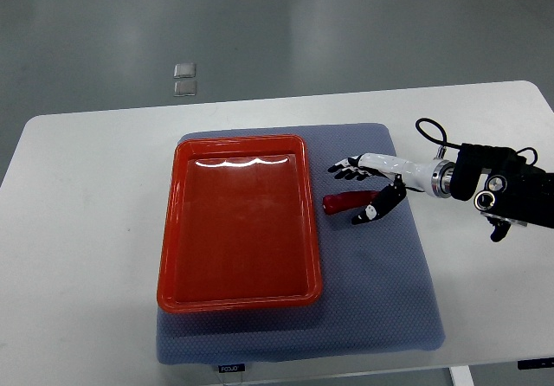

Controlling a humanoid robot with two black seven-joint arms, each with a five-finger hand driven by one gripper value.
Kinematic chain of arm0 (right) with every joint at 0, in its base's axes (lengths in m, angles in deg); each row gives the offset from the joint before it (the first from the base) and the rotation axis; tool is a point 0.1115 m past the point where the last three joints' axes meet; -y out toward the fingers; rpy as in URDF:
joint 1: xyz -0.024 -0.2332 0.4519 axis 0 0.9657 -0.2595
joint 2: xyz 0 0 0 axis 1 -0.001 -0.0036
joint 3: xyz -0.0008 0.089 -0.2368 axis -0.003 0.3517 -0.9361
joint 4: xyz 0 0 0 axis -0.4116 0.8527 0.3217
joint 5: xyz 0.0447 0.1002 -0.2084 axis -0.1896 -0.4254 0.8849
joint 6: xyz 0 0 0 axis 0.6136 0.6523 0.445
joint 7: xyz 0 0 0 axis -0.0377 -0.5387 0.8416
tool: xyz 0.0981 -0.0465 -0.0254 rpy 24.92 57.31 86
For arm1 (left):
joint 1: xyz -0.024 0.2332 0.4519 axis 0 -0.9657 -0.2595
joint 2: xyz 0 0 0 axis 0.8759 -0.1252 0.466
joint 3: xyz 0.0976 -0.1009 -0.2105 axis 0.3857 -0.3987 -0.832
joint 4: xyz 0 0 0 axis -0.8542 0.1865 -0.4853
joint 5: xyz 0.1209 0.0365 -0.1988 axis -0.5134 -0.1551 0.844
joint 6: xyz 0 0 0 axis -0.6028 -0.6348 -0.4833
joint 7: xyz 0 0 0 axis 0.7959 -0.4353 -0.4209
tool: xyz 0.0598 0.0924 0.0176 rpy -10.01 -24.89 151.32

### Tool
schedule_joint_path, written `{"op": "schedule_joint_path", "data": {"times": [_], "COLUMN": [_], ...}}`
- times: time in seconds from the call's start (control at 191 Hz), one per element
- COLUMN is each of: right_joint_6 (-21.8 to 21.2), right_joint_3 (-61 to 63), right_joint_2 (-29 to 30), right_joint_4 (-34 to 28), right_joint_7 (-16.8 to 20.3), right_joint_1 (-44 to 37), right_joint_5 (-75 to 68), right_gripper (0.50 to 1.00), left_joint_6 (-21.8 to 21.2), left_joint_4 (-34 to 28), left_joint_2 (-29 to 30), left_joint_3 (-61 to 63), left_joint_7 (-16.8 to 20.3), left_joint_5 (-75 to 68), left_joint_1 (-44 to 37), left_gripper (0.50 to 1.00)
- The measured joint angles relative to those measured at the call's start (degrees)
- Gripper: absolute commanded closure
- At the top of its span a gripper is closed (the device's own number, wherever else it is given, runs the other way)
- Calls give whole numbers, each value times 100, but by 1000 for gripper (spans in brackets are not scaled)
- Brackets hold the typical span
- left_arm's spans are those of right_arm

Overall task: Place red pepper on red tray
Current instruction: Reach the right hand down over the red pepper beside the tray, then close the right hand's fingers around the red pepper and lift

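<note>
Red tray (pixel 240 221) on a blue-grey mat (pixel 372 299) atop a white table (pixel 78 256), red pepper (pixel 344 202) lying on the mat just right of the tray, right hand (pixel 368 189) over the pepper, fingers (pixel 346 170) spread, thumb beside it.

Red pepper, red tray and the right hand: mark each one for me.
red pepper (pixel 344 202), top view, on its visible body beside the tray.
red tray (pixel 177 221), top view, on its left rim.
right hand (pixel 370 187), top view, on its middle, over the pepper's right end.
</note>
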Motion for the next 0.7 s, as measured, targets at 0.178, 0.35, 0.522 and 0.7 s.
{"op": "schedule_joint_path", "data": {"times": [0.178, 0.35, 0.522, 0.7], "right_joint_6": [77, 146, 177, 177], "right_joint_3": [-7, -13, -21, -36], "right_joint_2": [133, 275, 370, 355], "right_joint_4": [175, 288, 376, 390], "right_joint_7": [-6, -10, -10, -1], "right_joint_1": [129, 215, 223, 199], "right_joint_5": [249, 378, 492, 578], "right_gripper": [724, 754, 930, 1000], "left_joint_6": [0, 0, 0, 0], "left_joint_4": [0, -7, -3, -1], "left_joint_2": [0, 0, 0, 0], "left_joint_3": [0, 0, 0, 0], "left_joint_7": [0, 2, 5, 4], "left_joint_5": [0, 0, 0, 0], "left_joint_1": [0, -8, -9, -9], "left_gripper": [500, 500, 500, 500]}}
